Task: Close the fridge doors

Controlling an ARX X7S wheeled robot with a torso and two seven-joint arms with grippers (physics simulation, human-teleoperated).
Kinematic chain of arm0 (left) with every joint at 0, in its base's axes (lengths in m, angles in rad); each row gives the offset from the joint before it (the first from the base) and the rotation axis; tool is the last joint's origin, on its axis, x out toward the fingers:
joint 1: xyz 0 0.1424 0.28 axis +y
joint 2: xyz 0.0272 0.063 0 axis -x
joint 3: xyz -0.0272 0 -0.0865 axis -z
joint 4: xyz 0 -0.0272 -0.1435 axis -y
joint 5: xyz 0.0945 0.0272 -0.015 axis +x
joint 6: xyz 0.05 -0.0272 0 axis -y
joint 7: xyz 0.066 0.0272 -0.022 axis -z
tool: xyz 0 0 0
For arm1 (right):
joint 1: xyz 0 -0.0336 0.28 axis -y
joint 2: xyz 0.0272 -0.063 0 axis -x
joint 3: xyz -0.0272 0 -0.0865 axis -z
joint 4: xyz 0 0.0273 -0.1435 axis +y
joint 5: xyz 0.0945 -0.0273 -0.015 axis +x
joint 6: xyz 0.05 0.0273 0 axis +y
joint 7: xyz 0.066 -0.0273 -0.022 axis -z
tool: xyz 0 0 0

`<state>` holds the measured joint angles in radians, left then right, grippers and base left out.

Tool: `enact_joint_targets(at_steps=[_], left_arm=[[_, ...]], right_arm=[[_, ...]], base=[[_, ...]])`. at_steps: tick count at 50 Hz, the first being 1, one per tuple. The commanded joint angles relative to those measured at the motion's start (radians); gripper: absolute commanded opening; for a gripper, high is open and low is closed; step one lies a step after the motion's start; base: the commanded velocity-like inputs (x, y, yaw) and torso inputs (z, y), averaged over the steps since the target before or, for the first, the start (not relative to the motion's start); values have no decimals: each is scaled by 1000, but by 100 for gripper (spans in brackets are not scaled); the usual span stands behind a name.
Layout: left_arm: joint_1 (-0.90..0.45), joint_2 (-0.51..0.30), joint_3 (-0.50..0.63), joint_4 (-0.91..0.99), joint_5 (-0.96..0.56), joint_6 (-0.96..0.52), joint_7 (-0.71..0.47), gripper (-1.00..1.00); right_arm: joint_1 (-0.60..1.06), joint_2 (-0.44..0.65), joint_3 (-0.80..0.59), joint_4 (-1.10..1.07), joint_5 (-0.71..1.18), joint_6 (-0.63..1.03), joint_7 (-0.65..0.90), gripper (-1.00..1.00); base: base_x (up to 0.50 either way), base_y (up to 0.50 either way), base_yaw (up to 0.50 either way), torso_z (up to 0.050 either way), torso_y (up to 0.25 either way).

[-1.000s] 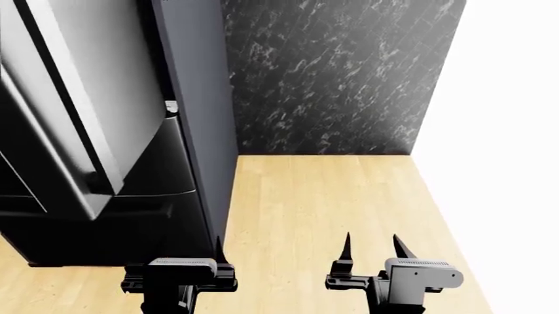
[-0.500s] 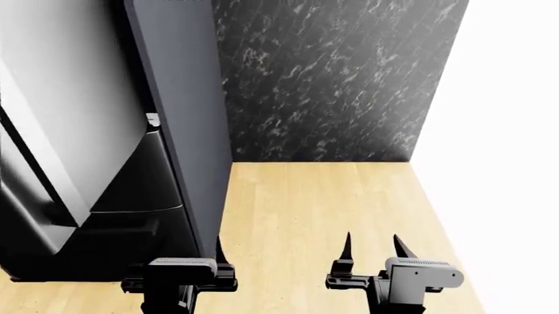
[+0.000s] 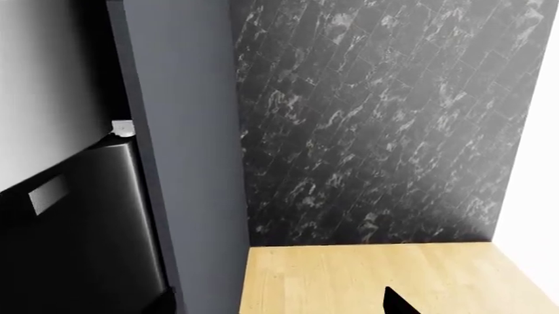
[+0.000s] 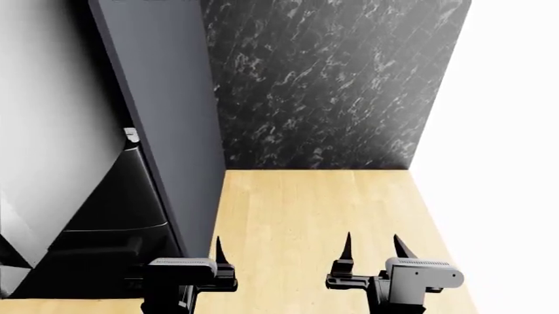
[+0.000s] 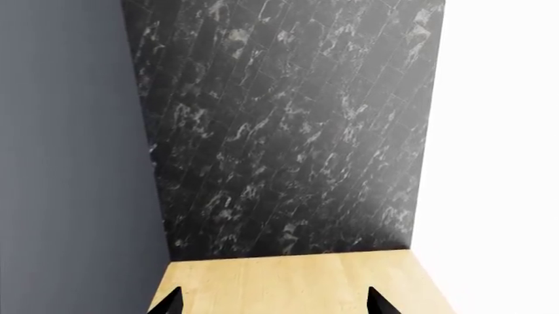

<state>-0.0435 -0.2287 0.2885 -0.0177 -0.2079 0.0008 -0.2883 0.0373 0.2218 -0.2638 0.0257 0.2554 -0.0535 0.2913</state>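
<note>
One of the fridge doors (image 4: 48,131) stands swung open at the far left of the head view, its pale glossy face towards me. It also shows in the left wrist view as a fridge door (image 3: 44,78) above a small hinge (image 3: 122,129). My left gripper (image 4: 192,252) hangs low beside the fridge's grey side panel (image 4: 166,124). It is open, and one fingertip (image 3: 397,305) shows over the floor while the other is lost against the dark fridge. My right gripper (image 4: 373,247) is open over bare floor, with its two fingertips wide apart in the right wrist view (image 5: 272,302).
A black freezer drawer (image 4: 114,209) sits below the door. A black marble wall (image 4: 323,85) closes the back, and a white wall (image 4: 506,131) runs along the right. Light wooden floor (image 4: 306,209) lies between the fridge and the white wall.
The fridge and its open door have slid leftward in the head view, so less of the door shows. Both grippers keep their places in the picture and stay open.
</note>
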Motion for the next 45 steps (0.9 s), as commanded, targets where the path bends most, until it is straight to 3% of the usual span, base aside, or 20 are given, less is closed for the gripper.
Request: enact_joint_targets(at_steps=[1,45], left_arm=[[-1,-3,4,0,-3,1,-4,100],[-5,-15,19,-1,-16,6,-17,100]], right_arm=[[3,3,-3,5,5,-4,2,100],[9,14,-19,16,13,-11,17,100]], base=[[223,-94,0,0,0],[224,-88,0,0,0]])
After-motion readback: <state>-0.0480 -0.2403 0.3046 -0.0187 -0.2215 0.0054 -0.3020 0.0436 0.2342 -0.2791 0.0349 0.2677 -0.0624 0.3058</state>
